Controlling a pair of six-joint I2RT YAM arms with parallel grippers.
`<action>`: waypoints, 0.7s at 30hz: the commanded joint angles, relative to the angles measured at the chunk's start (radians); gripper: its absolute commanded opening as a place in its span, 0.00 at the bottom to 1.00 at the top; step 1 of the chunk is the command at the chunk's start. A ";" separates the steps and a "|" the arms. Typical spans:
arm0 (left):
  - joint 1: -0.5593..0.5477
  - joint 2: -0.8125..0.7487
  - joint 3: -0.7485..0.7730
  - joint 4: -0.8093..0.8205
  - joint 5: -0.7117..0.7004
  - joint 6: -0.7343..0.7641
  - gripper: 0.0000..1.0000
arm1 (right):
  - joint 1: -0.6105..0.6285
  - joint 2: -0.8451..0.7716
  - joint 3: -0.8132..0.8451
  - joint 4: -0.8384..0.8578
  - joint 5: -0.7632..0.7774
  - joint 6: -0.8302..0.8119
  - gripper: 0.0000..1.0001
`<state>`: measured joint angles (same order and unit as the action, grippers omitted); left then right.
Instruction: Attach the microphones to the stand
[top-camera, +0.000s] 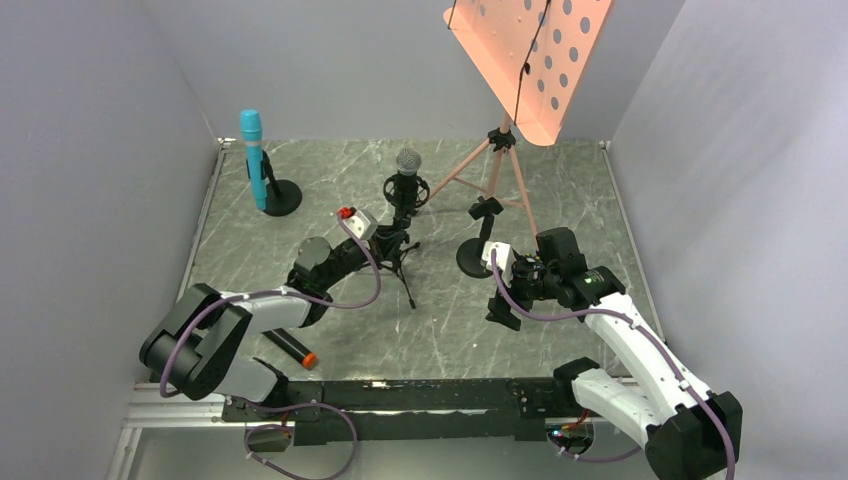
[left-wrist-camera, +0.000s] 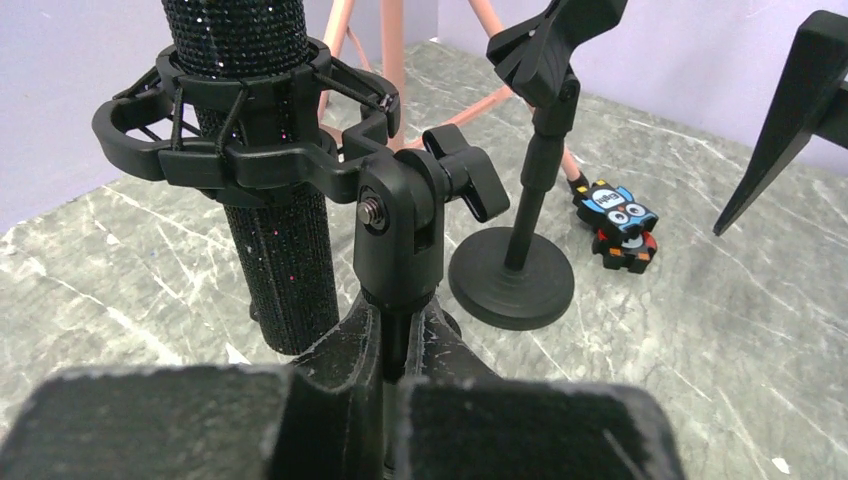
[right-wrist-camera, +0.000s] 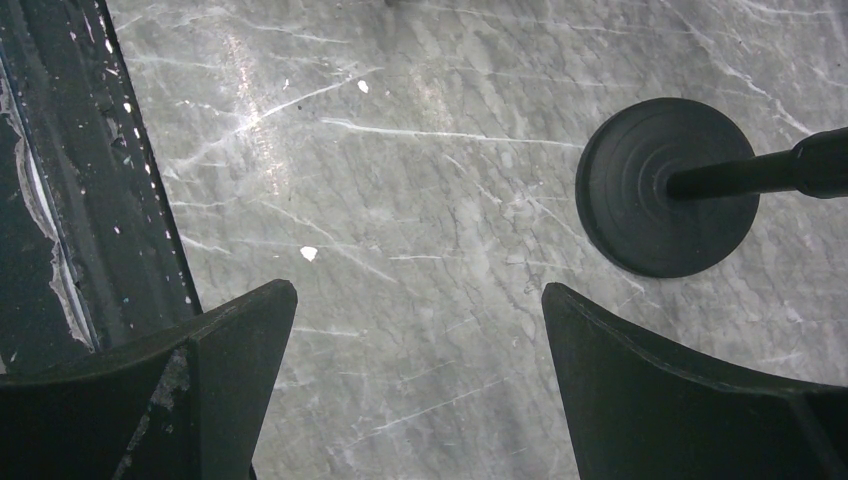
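Note:
The black mic with the silver mesh head (top-camera: 407, 162) stands upright in a shock mount (left-wrist-camera: 250, 150) on a small tripod stand (top-camera: 400, 262); its glittery body (left-wrist-camera: 270, 250) fills the left of the left wrist view. My left gripper (top-camera: 390, 243) (left-wrist-camera: 400, 345) is shut on the tripod stand's post just below the mount. The teal-blue mic (top-camera: 252, 155) stands in a round-base stand at the back left. The black mic with the orange-red end (top-camera: 291, 347) lies on the table by the left arm. My right gripper (top-camera: 505, 295) (right-wrist-camera: 420, 330) is open and empty above bare table, next to an empty clip stand (top-camera: 484, 215) (left-wrist-camera: 530, 190).
The empty stand's round base (right-wrist-camera: 665, 185) (left-wrist-camera: 512, 277) lies just left of and behind my right gripper. A pink music stand (top-camera: 530, 60) on tripod legs (top-camera: 490, 165) stands at the back. A small colourful toy figure (left-wrist-camera: 618, 222) sits on the table behind the empty stand. Grey walls enclose three sides.

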<state>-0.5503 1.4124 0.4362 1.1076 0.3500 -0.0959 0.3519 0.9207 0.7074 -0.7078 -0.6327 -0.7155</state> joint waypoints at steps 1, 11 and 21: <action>0.000 -0.052 0.001 0.048 -0.039 0.117 0.00 | -0.005 -0.010 0.001 0.024 -0.012 -0.025 1.00; 0.200 -0.013 0.118 0.109 -0.021 0.145 0.00 | -0.005 -0.003 0.004 0.022 -0.012 -0.026 1.00; 0.407 0.316 0.412 0.245 0.086 -0.038 0.00 | -0.004 0.012 0.002 0.021 -0.016 -0.030 1.00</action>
<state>-0.1947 1.6489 0.7120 1.1282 0.3630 -0.0448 0.3500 0.9276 0.7074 -0.7082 -0.6331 -0.7189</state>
